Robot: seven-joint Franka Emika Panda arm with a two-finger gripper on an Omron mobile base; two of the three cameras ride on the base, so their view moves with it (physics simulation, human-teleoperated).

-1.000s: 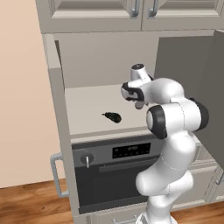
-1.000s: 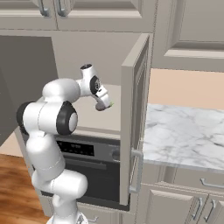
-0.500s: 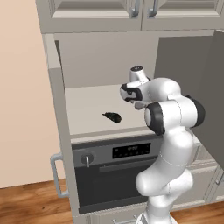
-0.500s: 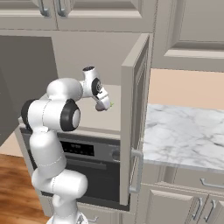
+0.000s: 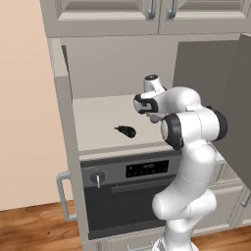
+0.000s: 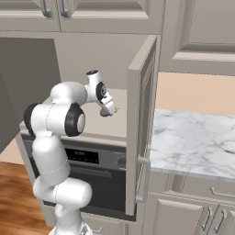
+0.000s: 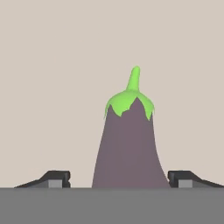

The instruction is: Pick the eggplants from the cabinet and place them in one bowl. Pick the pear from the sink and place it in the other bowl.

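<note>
End effector straddling an eggplant on the cabinet shelf, fingers apart.

In the hand view the eggplant (image 7: 129, 148) stands along the centre of the frame, long axis running bottom to top, green cap and stem aimed at the upper edge, purple body widening toward the bottom. The end effector (image 7: 119, 178) has one dark fingertip low left and one low right, gaps showing on both sides of the fruit, so nothing is clamped. Over in the left base view, a second eggplant (image 5: 126, 131) lies on the shelf (image 5: 98, 117) left of centre, apart from the arm. The right base view catches the open cabinet door (image 6: 140, 124) at centre and the marble tabletop (image 6: 193, 142) at right.
</note>
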